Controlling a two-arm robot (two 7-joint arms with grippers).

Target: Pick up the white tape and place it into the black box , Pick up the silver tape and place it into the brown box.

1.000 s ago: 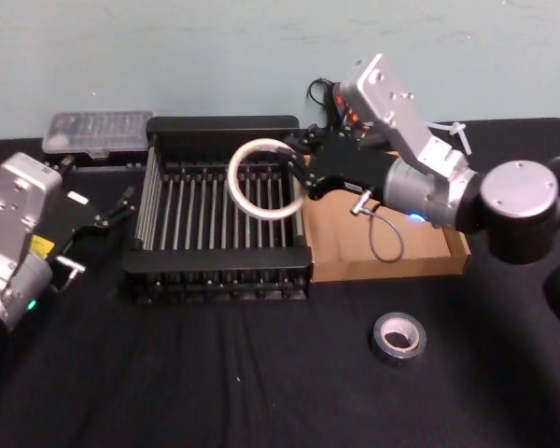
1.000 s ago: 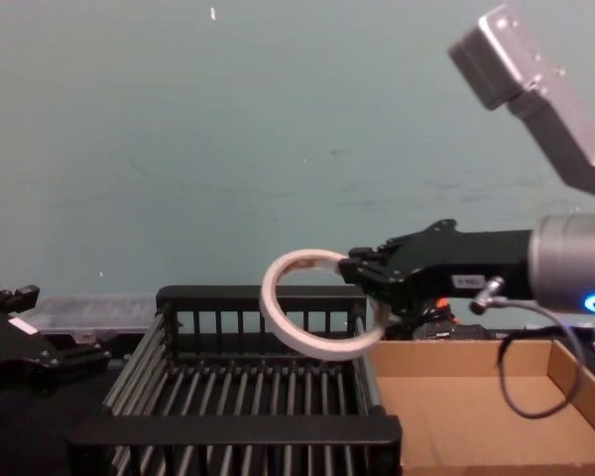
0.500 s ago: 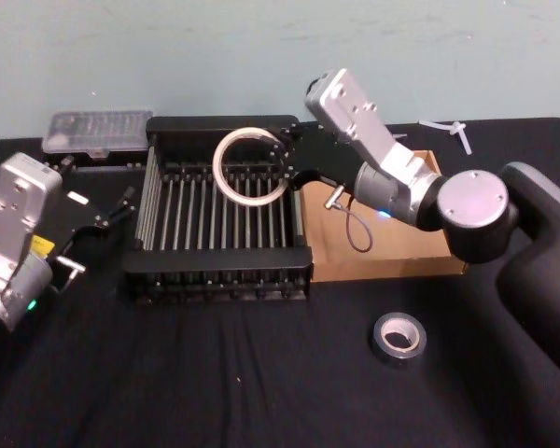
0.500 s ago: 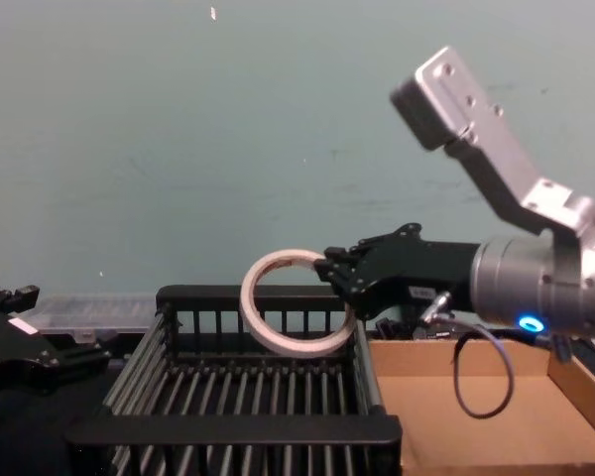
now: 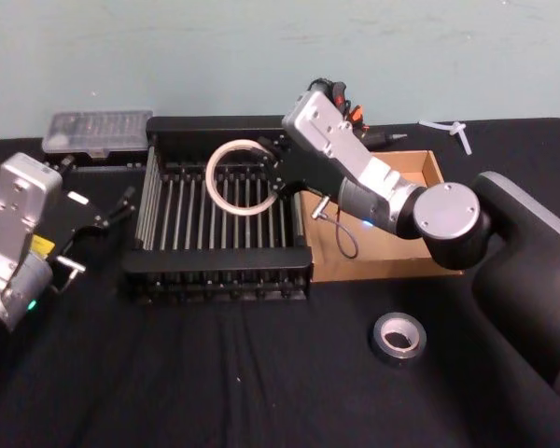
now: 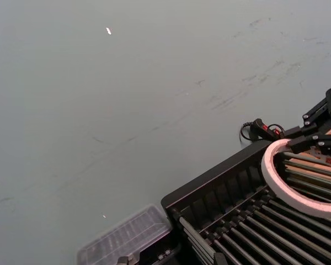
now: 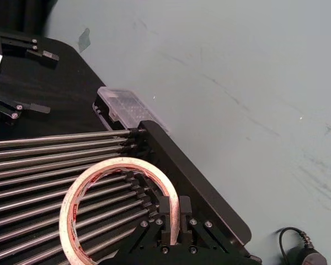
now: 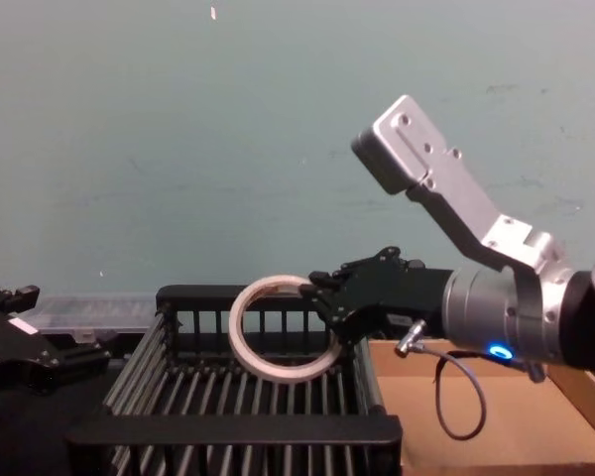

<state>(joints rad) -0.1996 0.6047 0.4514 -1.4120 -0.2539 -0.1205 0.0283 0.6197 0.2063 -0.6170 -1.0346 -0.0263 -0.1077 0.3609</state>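
1. The right gripper (image 5: 278, 174) is clamped on the thin white ring of tape (image 5: 239, 178), holding it upright above the black slatted plastic crate (image 5: 219, 269), probably for a clean drop inside.
2. The left gripper (image 5: 112, 213), parked beside the crate, stands apart.

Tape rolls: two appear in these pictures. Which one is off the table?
The white tape, a thin wide ring held on edge by the right gripper over the black box. The silver tape lies flat on the table.
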